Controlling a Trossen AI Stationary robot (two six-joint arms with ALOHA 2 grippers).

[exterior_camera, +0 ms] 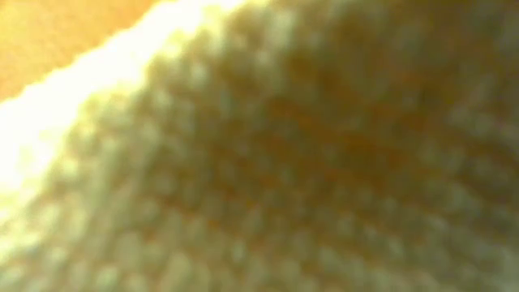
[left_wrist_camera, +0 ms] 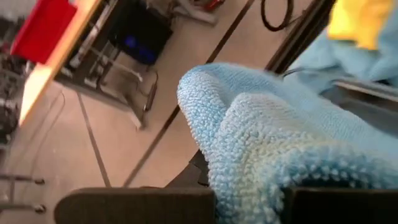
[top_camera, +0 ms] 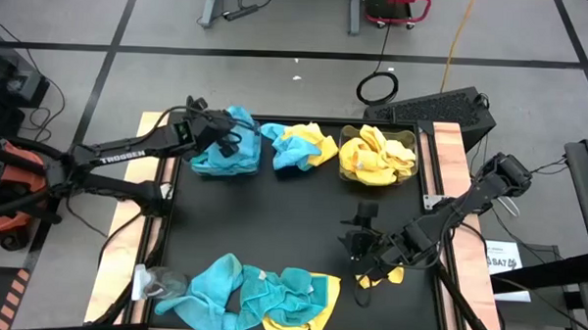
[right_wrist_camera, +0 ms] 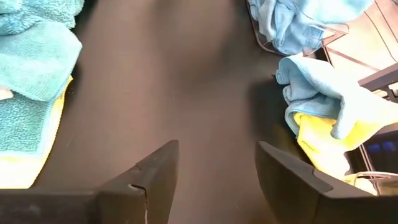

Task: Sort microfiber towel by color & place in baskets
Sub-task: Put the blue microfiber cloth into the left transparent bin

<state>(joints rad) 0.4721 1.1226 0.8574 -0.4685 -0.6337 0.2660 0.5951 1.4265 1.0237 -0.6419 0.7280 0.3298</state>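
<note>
My left gripper (top_camera: 220, 135) reaches from the table's left over the far-left basket (top_camera: 225, 168) of teal towels, shut on a teal towel (left_wrist_camera: 249, 124). The far-right basket (top_camera: 413, 140) holds yellow towels (top_camera: 373, 156). A teal and yellow heap (top_camera: 295, 145) lies between the two baskets. My right gripper (right_wrist_camera: 214, 168) hangs open over bare black table, nothing between its fingers. A yellow towel (top_camera: 383, 276) lies partly under that arm. Yellow cloth (exterior_camera: 259, 162) fills the low view. My left gripper pinches a bunched fold of the teal towel (left_wrist_camera: 249, 193) between its two fingers (left_wrist_camera: 137, 205). The cloth bulges forward past them in several layers. The fingers come from the table's left, slanting down. Whether the towel rests on the basket's pile, I cannot tell.
A long heap of teal and yellow towels (top_camera: 260, 296) lies along the near edge, with a clear plastic thing (top_camera: 153, 283) at its left end. The black mat (top_camera: 273, 218) is bare in the middle. Wooden strips (top_camera: 451, 161) border the table's sides.
</note>
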